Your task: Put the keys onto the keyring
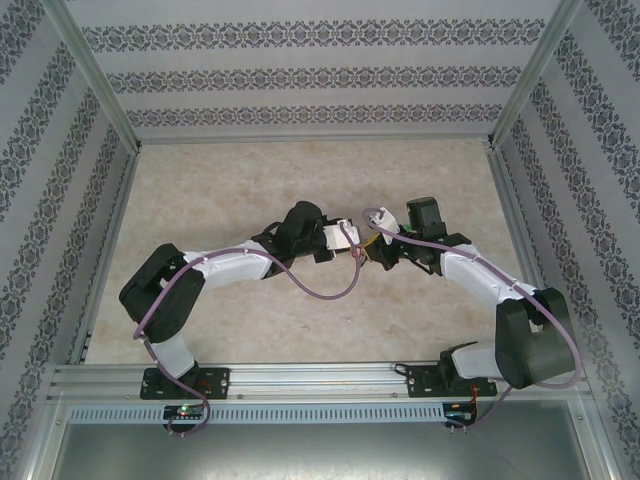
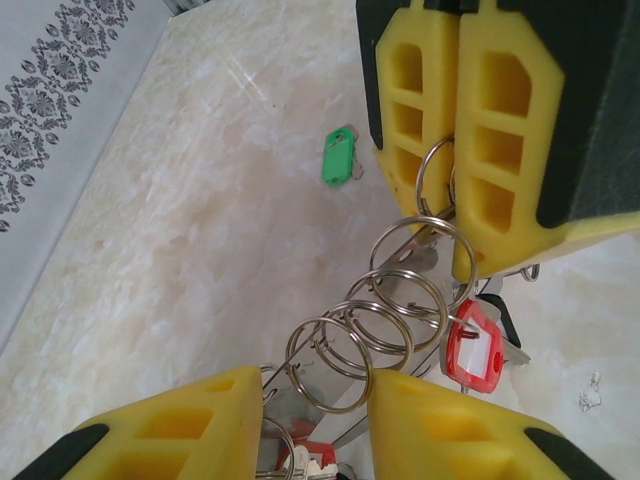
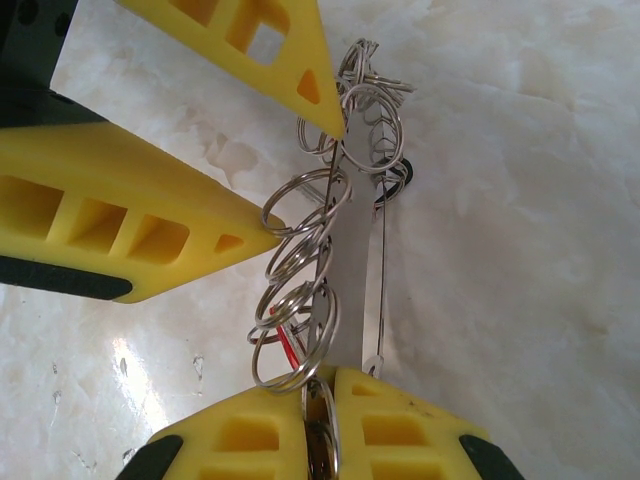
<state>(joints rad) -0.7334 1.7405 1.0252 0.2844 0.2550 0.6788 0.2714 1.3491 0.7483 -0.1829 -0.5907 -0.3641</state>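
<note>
the keyring (image 2: 385,310) hangs in the air above the desk (image 2: 180,250), stretched between the two arms. the right pincer (image 3: 333,372) is clamped tight on one small ring at its end of the keyring. the left pincer (image 2: 315,378) stands half-wide at the other end, with a finger on each side of the rings and its tips touching them. i cannot tell whether it really grips. a red key (image 2: 474,345) sits just beside the keyring, towards the right pincer's end, and i cannot tell if it is threaded on. a green tag (image 2: 338,158) lies on the desk, well apart from the keyring.

the step in hand looks like passing the keyring from the right pincer to the left. to do it well, the left pincer should close on one ring near its edge, not on the whole bunch. the right should hold firm without twisting. pull gently, since a hard tug could slip the thin wire free or tangle the rings.
</note>
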